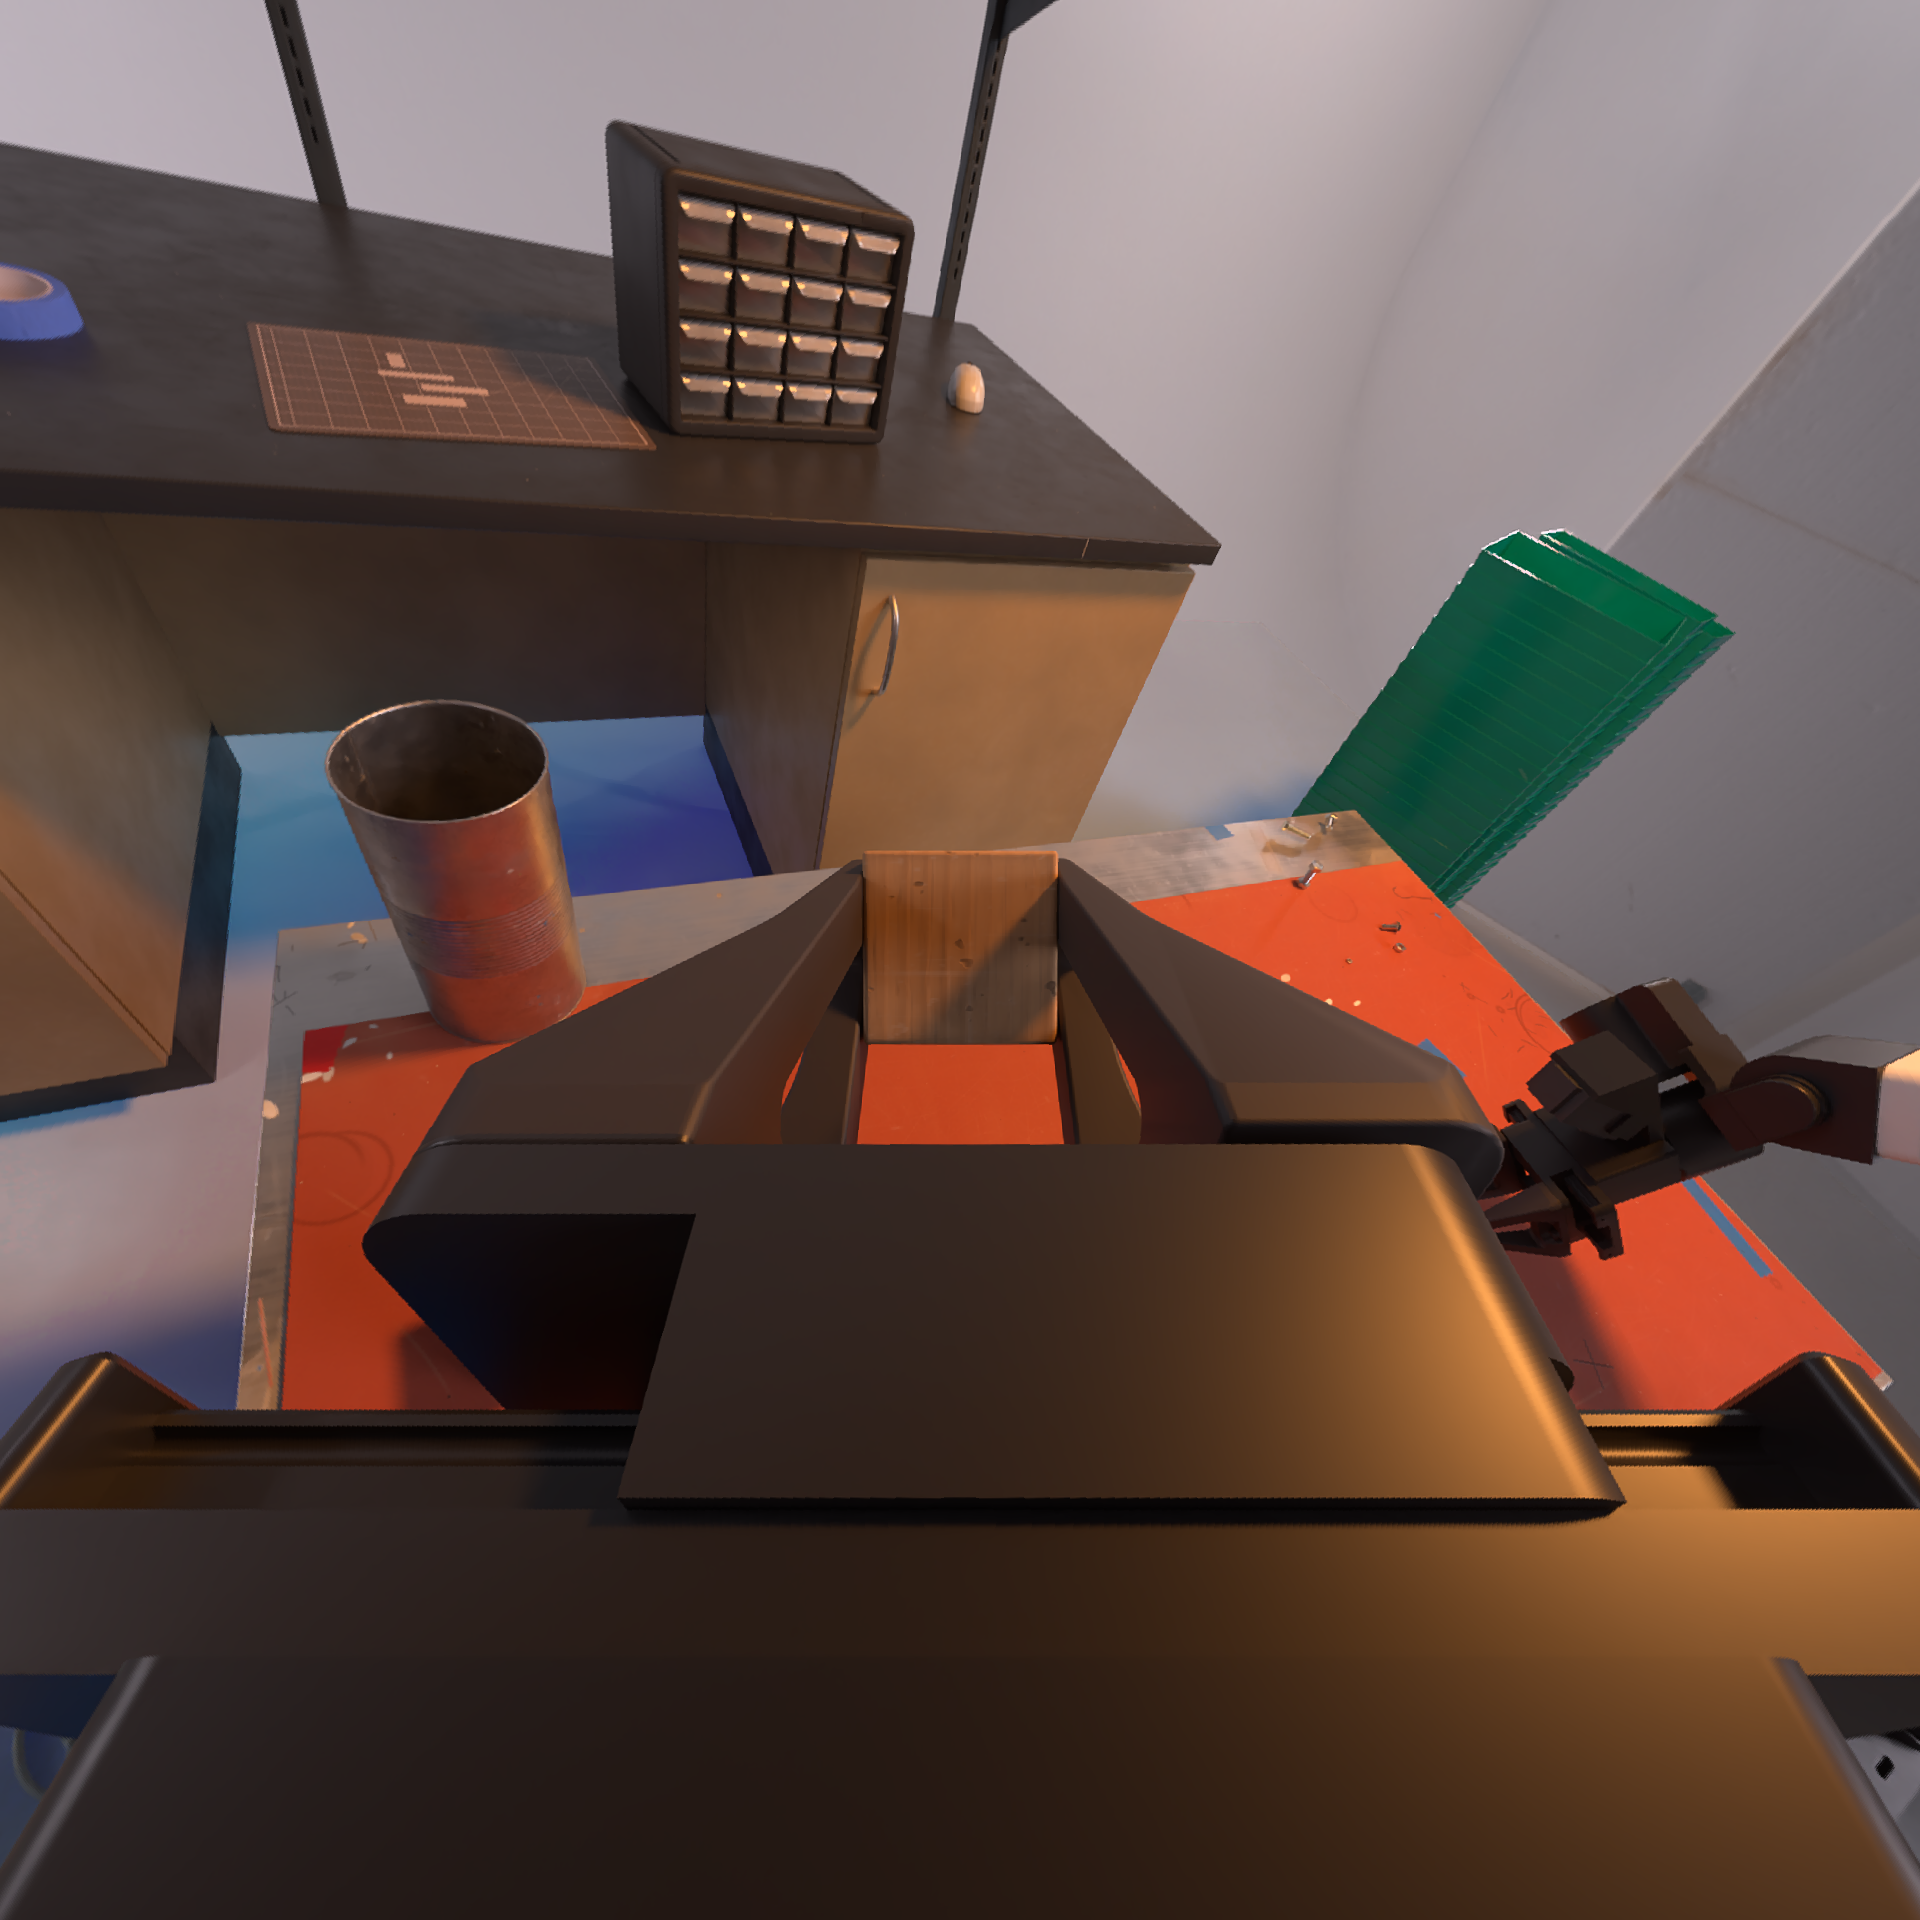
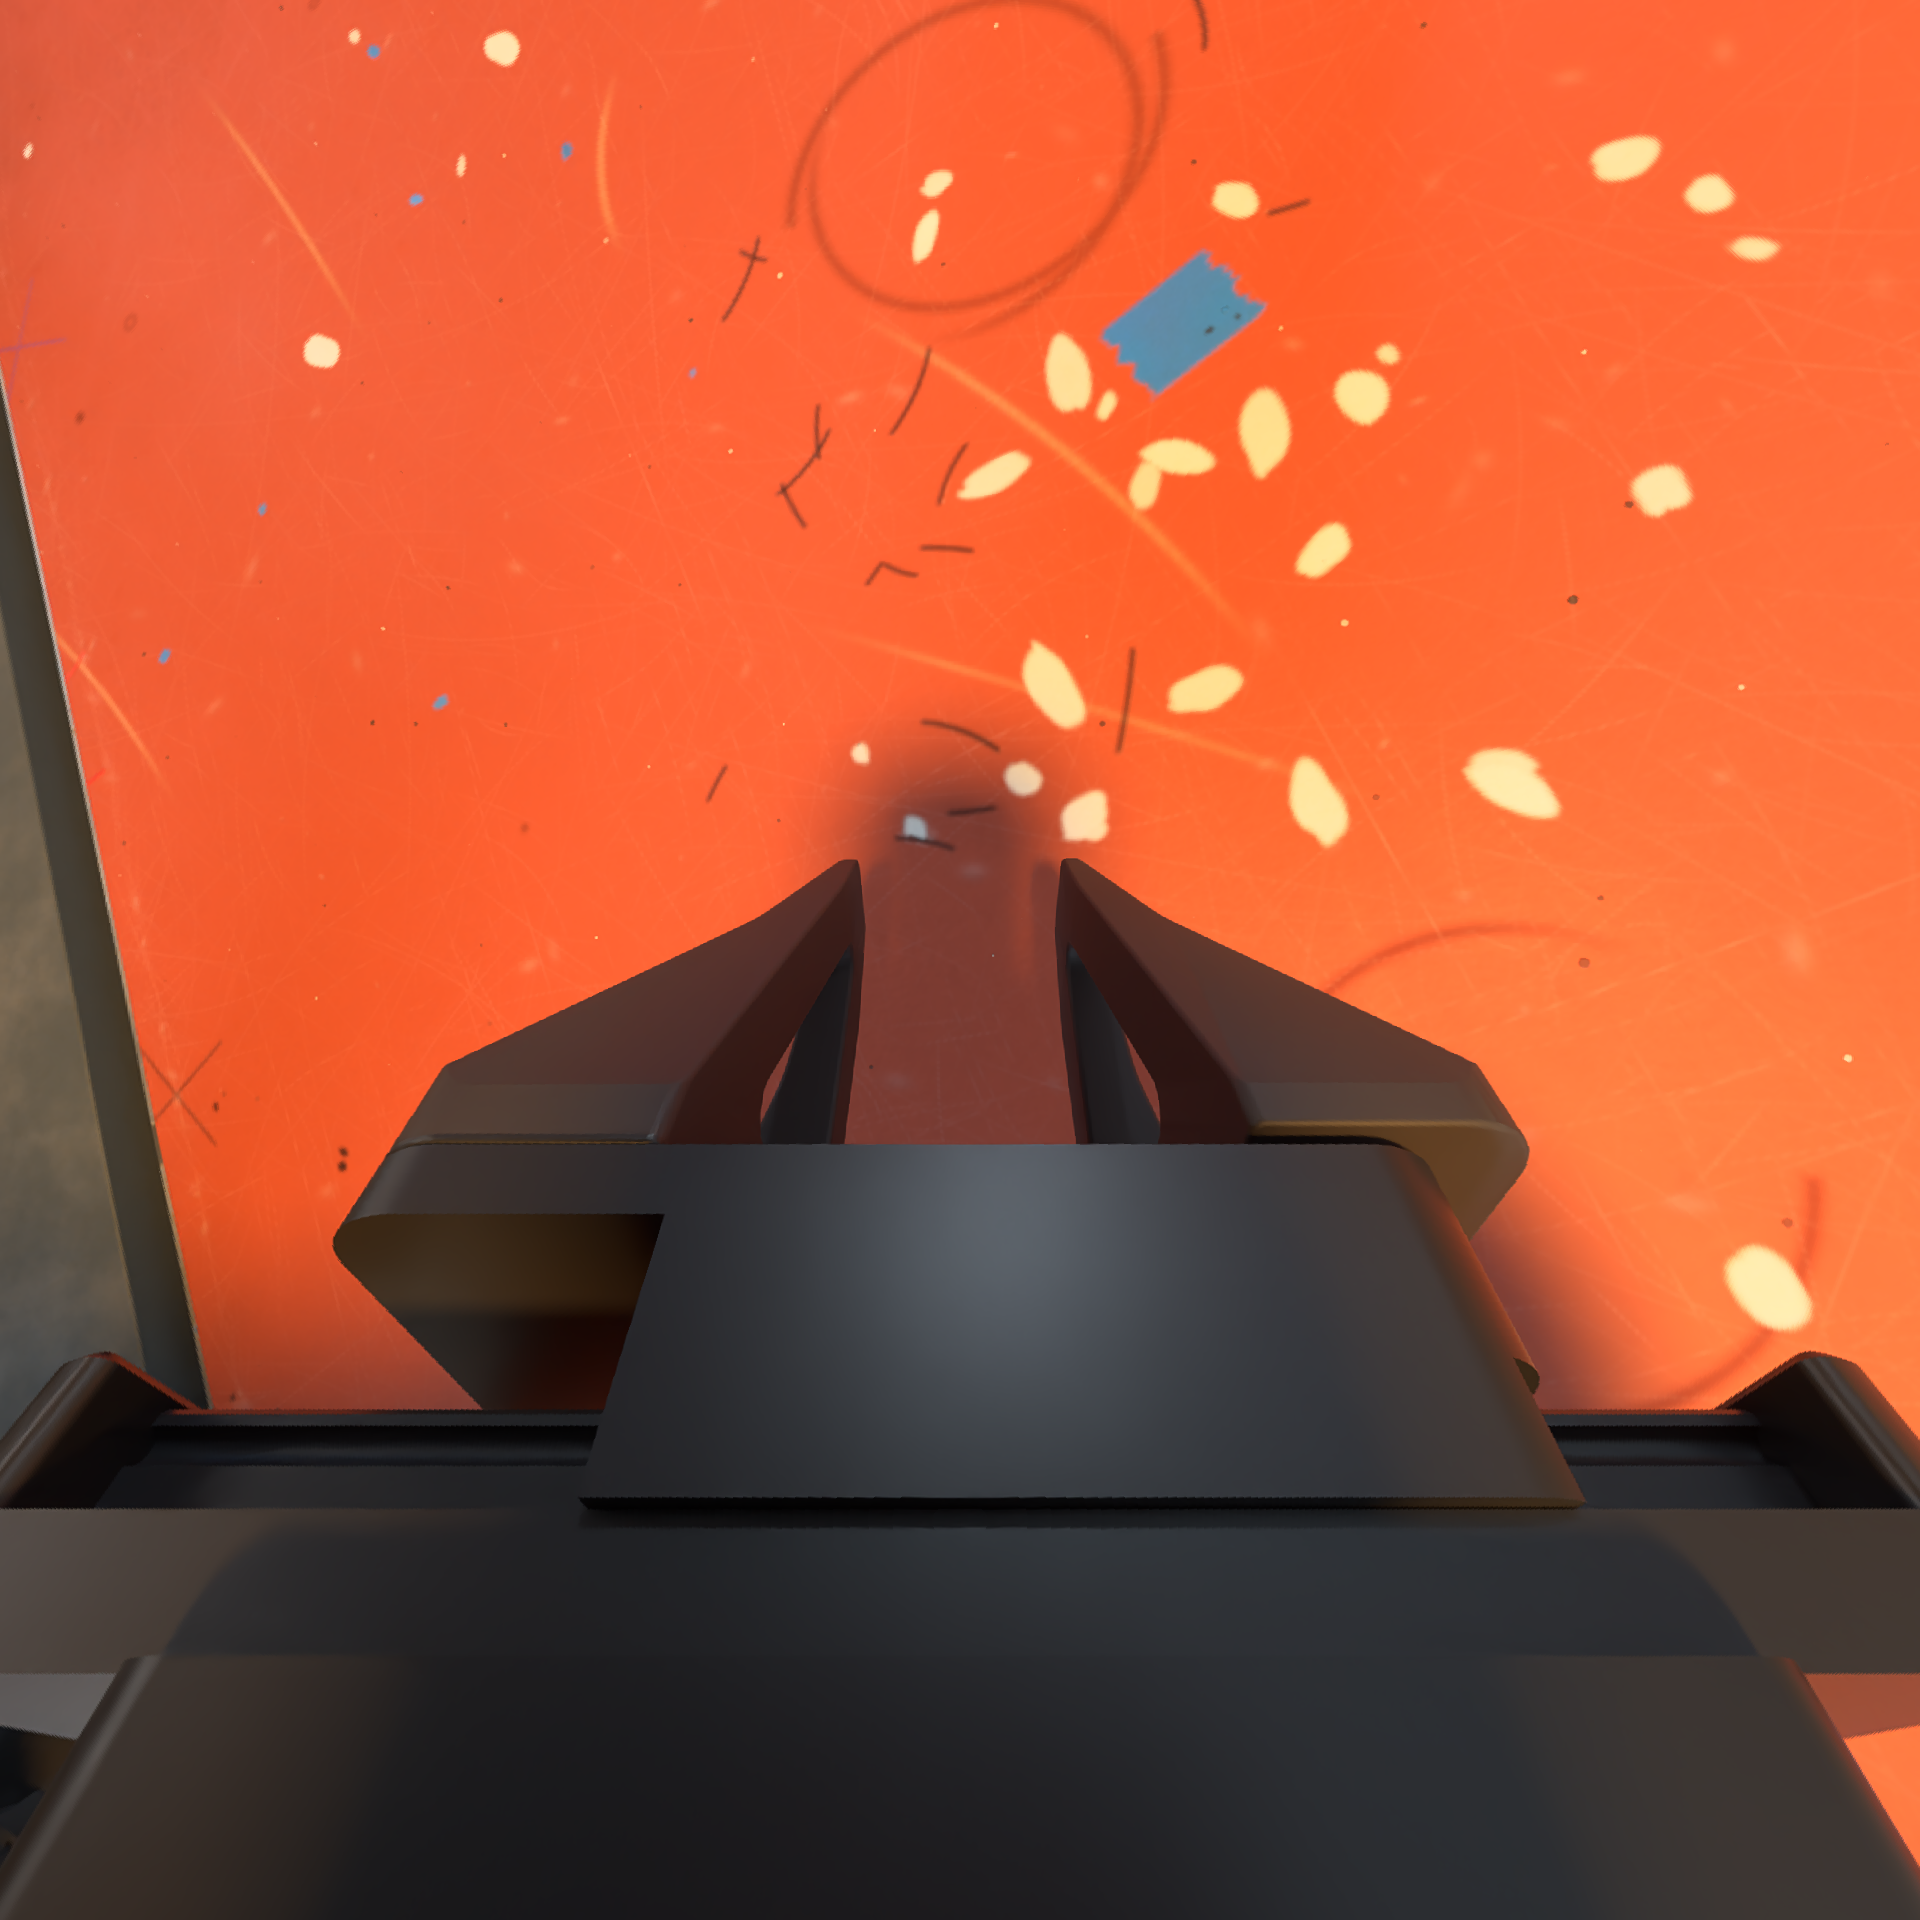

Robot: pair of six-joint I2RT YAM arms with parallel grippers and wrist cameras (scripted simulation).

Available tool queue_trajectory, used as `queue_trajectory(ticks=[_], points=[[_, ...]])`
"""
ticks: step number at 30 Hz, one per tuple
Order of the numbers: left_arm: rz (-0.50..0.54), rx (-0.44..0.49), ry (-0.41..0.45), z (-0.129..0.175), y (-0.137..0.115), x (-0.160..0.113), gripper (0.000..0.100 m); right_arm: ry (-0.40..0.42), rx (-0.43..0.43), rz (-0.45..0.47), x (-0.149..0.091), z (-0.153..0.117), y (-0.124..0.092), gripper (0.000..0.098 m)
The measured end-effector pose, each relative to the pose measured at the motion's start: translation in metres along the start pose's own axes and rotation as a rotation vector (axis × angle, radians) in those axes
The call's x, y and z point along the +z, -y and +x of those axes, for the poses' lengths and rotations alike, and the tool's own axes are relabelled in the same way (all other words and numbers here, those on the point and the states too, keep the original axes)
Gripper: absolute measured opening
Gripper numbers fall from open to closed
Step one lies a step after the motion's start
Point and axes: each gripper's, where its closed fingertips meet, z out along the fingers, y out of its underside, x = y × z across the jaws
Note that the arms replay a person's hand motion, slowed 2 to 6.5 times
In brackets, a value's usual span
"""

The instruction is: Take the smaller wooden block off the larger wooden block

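The small pale wooden block with dark flecks [image 1: 960,945] sits pinched between the two fingers of my left gripper [image 1: 960,935], its side faces pressed flat by both pads. Orange mat shows directly beneath it, so I judge it is held in the air; the larger wooden block is not visible in either view, so I cannot say how far clear of it I am.

To finish well, I should keep the squeeze steady, carry the block over bare orange work mat [image 1: 1299,997], lower it until its underside rests flat, and only then let go. I must steer clear of the dented metal can [image 1: 457,862] standing just to the left on the mat's far edge.

My right gripper [image 2: 958,868] is spread with nothing between its fingers, pointing down close at the paint-flecked mat near a scrap of blue tape [image 2: 1182,320]; it should stay out of the way.
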Motion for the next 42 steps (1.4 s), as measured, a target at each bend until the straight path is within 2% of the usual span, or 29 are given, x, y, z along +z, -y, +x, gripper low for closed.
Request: queue_trajectory(ticks=[6, 20, 32, 42], points=[[0.038, 0.016, -0.02, 0.014, 0.011, -0.011, 0.028, -0.006, 0.012, 0.006, -0.003, 0.004, -0.001, 0.0313], [0.045, 0.038, -0.034, 0.04, 0.02, -0.034, 0.028, -0.002, 0.015, 0.015, -0.003, 0.007, -0.001, 0.0312], [0.009, 0.081, -0.043, 0.065, 0.008, -0.044, 0.028, -0.001, 0.012, 0.019, -0.002, 0.01, 0.002, 0.0311], [-0.03, 0.052, -0.043, 0.059, -0.01, -0.038, 0.028, 0.0, 0.011, 0.018, -0.002, 0.01, 0.002, 0.0312]])
